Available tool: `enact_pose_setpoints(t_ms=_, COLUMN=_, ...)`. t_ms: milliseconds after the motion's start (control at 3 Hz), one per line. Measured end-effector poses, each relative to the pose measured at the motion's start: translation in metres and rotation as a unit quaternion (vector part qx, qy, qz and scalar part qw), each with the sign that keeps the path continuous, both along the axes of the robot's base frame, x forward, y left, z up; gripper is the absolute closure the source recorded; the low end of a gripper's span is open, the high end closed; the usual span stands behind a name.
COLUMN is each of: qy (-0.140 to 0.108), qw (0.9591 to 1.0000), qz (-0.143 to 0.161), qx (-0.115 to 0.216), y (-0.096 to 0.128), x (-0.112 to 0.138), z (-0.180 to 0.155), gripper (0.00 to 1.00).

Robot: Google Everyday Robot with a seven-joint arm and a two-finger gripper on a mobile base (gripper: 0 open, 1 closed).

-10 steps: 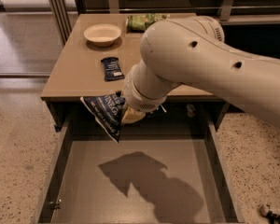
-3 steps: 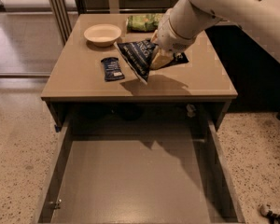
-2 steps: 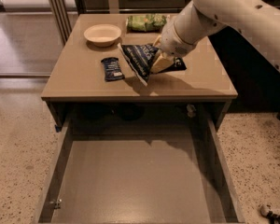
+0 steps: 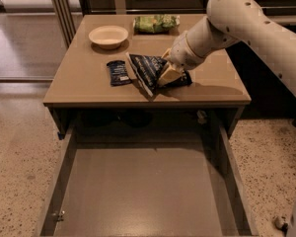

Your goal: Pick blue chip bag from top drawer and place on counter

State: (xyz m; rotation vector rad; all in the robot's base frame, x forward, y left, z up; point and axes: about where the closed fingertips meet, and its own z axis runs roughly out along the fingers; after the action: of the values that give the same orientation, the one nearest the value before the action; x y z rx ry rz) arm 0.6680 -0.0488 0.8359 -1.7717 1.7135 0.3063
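The blue chip bag, crumpled navy foil with white lettering, rests on the counter near its middle front. My gripper comes in from the right on a white arm and is shut on the bag's right side. The top drawer is pulled out below the counter, and its grey bottom is bare.
A small flat dark-blue packet lies just left of the bag. A cream bowl stands at the back left and a green bag at the back. The drawer's side walls jut toward me. Speckled floor lies on both sides.
The bag was lifted out of the drawer and carried up over the counter. In the last second it has come down onto the tabletop, still held.
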Motion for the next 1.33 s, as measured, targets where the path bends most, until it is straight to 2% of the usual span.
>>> enact_pose_setpoints(t_ms=333, qy=0.001, qw=1.0000, qz=0.000, qx=0.001, y=0.0003, x=0.0001, z=-0.0009, gripper=0.81)
enact_pose_setpoints(t_ms=667, qy=0.001, qw=1.0000, qz=0.000, qx=0.001, y=0.0003, x=0.0001, z=-0.0009, gripper=0.58)
enact_pose_setpoints(t_ms=1000, qy=0.001, qw=1.0000, qz=0.000, qx=0.001, y=0.0004, x=0.0001, z=-0.0009, gripper=0.27)
enact_pose_setpoints(t_ms=1333, qy=0.001, qw=1.0000, qz=0.000, qx=0.001, y=0.0004, x=0.0001, z=-0.0010, gripper=0.04)
